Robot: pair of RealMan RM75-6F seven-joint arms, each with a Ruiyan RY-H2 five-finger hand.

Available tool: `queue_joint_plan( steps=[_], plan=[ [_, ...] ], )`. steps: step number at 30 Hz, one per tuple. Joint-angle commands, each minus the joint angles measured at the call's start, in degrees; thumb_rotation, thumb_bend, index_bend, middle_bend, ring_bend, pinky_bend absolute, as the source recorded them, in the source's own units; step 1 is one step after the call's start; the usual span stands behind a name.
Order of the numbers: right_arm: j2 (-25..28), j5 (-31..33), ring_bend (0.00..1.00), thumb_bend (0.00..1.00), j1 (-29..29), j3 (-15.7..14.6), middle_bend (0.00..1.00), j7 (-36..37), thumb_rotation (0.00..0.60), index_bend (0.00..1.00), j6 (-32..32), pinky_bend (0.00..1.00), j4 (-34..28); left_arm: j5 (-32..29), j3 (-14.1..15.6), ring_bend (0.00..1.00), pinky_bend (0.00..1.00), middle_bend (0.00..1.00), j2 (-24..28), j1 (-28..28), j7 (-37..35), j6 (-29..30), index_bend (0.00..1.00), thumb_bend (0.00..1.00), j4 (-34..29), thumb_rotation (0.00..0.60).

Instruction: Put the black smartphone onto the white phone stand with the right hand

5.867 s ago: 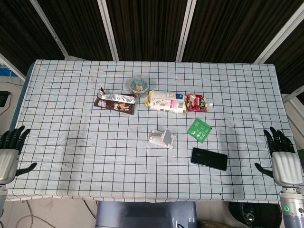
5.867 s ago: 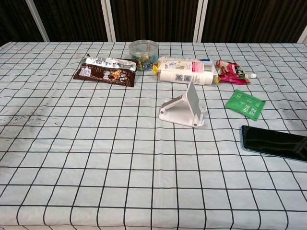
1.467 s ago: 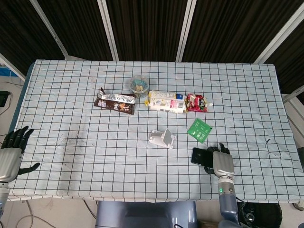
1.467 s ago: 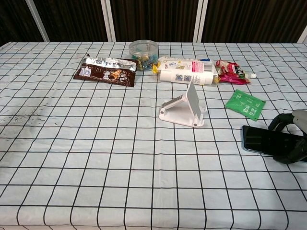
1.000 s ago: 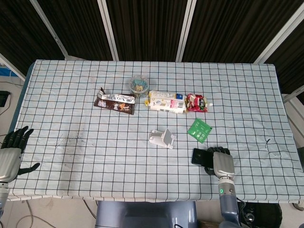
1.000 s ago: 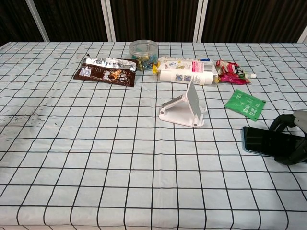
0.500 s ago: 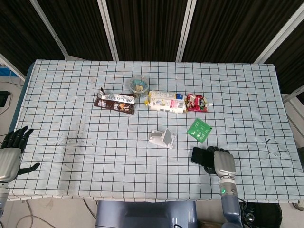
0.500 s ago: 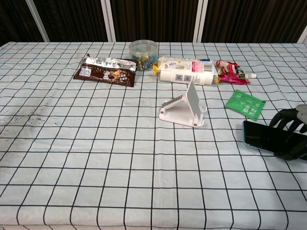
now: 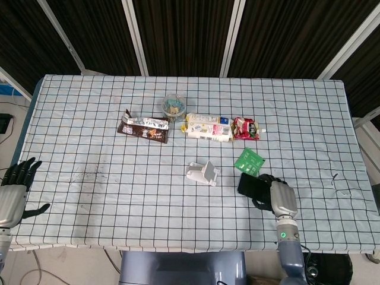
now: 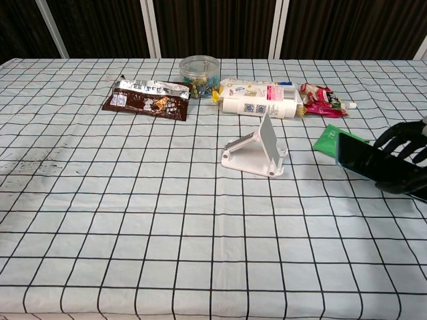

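At the bench's left edge our left hand (image 9: pixel 12 190) waits with fingers apart, holding nothing, well clear of the work. Near the middle of the checked cloth the white plastic phone stand (image 10: pixel 257 150) sits with its backrest tilted, bare cloth all around it. Just beyond, the flat green sachet (image 9: pixel 249 161) lies partly hidden. To its right our right hand (image 9: pixel 279 199) grips the black slab smartphone (image 10: pixel 367 162), lifted off the cloth. We judge we should carry it leftward, keep it tilted to match the backrest, and lower its bottom edge onto the ledge gently, lest the light stand slide.
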Motion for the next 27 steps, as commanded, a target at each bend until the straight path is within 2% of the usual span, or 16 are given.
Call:
queue_joint_plan(
  steps=[1, 6, 10, 12, 21, 27],
  plan=[
    [0.8, -1.4, 0.41, 0.48, -0.9, 2.9, 0.67, 7.2, 0.600, 0.70, -0.3, 0.28, -2.8, 0.0, 0.0, 0.00, 0.00, 0.00, 0.0, 0.0, 0.0, 0.0, 0.00, 0.00, 0.0, 0.600],
    [1.1, -4.1, 0.41, 0.48, -1.8, 5.3, 0.66, 20.6, 0.600, 0.70, -3.9, 0.28, -4.6, 0.1, 0.0, 0.00, 0.00, 0.00, 0.0, 0.0, -0.1, 0.1, 0.00, 0.00, 0.1, 0.600],
    [-0.2, -7.9, 0.40, 0.47, -2.3, 6.5, 0.66, 33.2, 0.600, 0.70, -6.8, 0.28, -2.2, 0.3, 0.0, 0.00, 0.00, 0.00, 0.0, 0.0, -0.2, 0.1, 0.00, 0.00, 0.2, 0.600],
    [-1.2, -9.3, 0.40, 0.47, -2.3, 7.0, 0.66, 37.1, 0.600, 0.70, -7.0, 0.28, -0.4, 0.3, 0.0, 0.00, 0.00, 0.00, 0.0, 0.0, -0.3, 0.1, 0.00, 0.00, 0.2, 0.600],
    [-7.0, -17.5, 0.40, 0.47, -0.8, 7.8, 0.66, 50.3, 0.600, 0.70, -5.6, 0.28, 10.4, 0.0, 0.0, 0.00, 0.00, 0.00, 0.1, -0.2, -0.6, -0.4, 0.00, 0.00, 0.1, 0.600],
    [-10.6, -19.7, 0.40, 0.47, -0.1, 8.2, 0.66, 56.5, 0.600, 0.70, -4.1, 0.28, 15.9, -0.3, 0.0, 0.00, 0.00, 0.00, 0.0, -0.3, -0.3, -0.7, 0.00, 0.00, 0.0, 0.600]
  ],
)
